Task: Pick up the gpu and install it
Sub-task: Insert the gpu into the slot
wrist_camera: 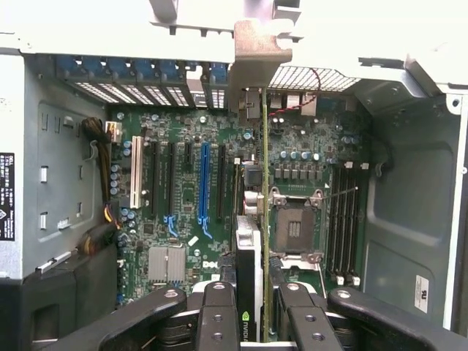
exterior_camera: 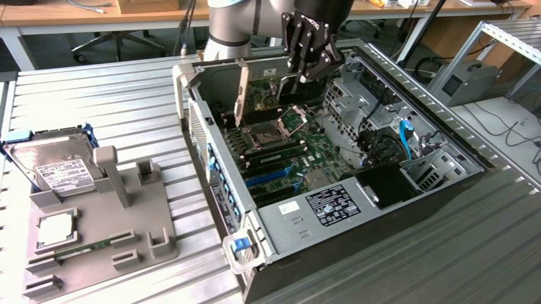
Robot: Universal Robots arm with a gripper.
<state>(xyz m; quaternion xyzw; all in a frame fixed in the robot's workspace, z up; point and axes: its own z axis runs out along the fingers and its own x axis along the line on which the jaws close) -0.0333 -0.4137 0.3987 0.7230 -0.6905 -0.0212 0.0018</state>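
Tool (exterior_camera: 311, 71) clamped on the gpu (wrist_camera: 248, 274), fingers (wrist_camera: 219, 314) pressed on either face of the card. We see the gpu held on edge inside the open PC case (exterior_camera: 192, 126), above the motherboard (wrist_camera: 183, 124), with its metal bracket (wrist_camera: 259, 44) up at the case's rear slot wall. Card hangs over the slot area between the blue slot (wrist_camera: 203, 183) and the CPU socket (wrist_camera: 296, 227); we can't tell whether its edge is in a slot. Readable writing: green Nvidia logo on the card's upper edge, "DELL" in white on the motherboard. Black sticker (exterior_camera: 338, 206) on the case's inner metal cover has white print, too small for us to read. On the surface (exterior_camera: 110, 95), at the exterior view's left, grey fixture (exterior_camera: 127, 234) with a hard drive (exterior_camera: 55, 168); white label, text illegible.
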